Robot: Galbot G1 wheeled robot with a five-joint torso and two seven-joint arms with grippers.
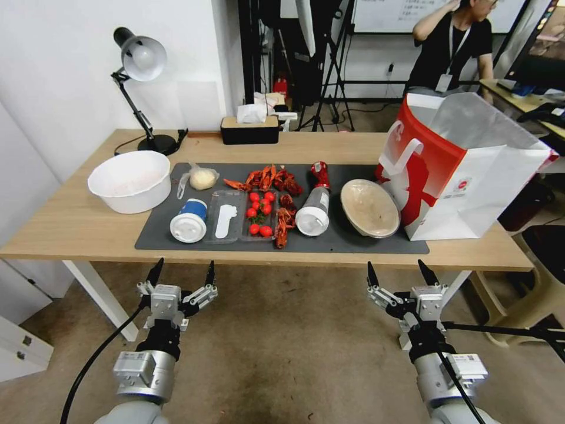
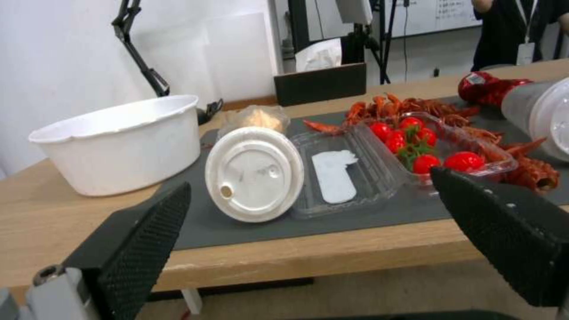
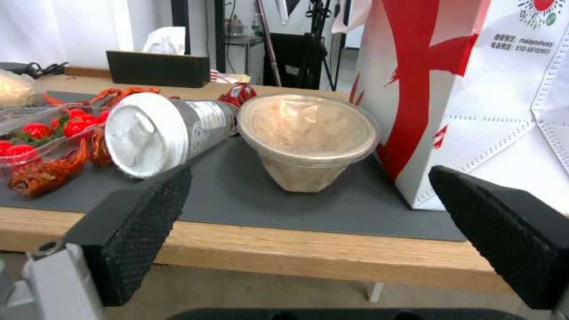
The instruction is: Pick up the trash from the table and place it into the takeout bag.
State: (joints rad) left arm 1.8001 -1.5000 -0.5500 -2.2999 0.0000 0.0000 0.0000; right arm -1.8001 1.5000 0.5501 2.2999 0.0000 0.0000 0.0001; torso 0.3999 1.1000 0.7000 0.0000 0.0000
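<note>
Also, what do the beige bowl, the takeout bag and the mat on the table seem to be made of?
Beige bowl: probably thin plastic, semi-glossy, with a clear film or lid catching light. Takeout bag: it looks like paper or non-woven fabric, matte, with stitched quilting lines and a silvery lining inside. Mat: dark grey, matte, thin and flat; possibly rubber or felt.

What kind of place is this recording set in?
Probably a lab or office set up for robot trials: a staged table of food leftovers, tripods and a whiteboard behind it. Both claws, left and right, hang open before the table.
</note>
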